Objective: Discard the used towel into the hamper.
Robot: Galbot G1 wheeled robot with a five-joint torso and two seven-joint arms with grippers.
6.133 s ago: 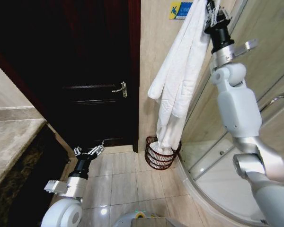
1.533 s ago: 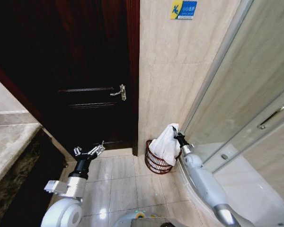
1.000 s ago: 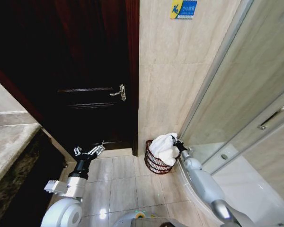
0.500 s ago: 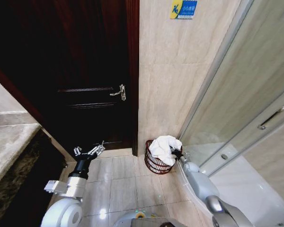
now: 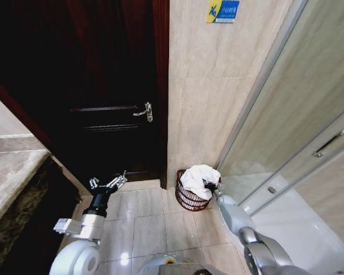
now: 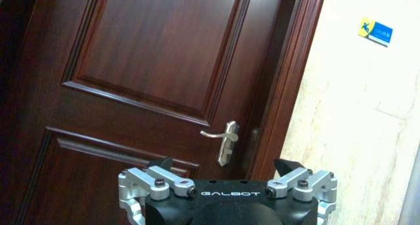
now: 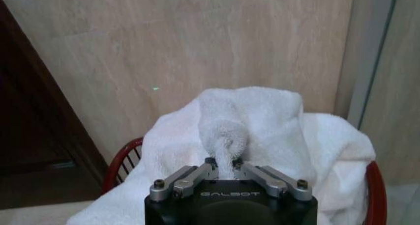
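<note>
Towel [image 5: 198,177] is already bunched in the hamper [image 5: 186,197], lower centre; right gripper [image 7: 223,172] jaws pinch a fold poking straight up, left gripper [image 5: 108,184] idles lower left, jaws apart

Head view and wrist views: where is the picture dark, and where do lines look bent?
Head view: the door is nearly black in shadow, and the shower frame leans from wide-angle distortion. Right wrist view: even light on the towel pinched in the right gripper. Left wrist view: the door handle is clear.

Dark wooden door [image 5: 103,86] with silver lever handle [image 5: 144,111], beige marble-look wall [image 5: 212,91], glossy floor tiles [image 5: 155,223], glass shower screen [image 5: 309,114]
</note>
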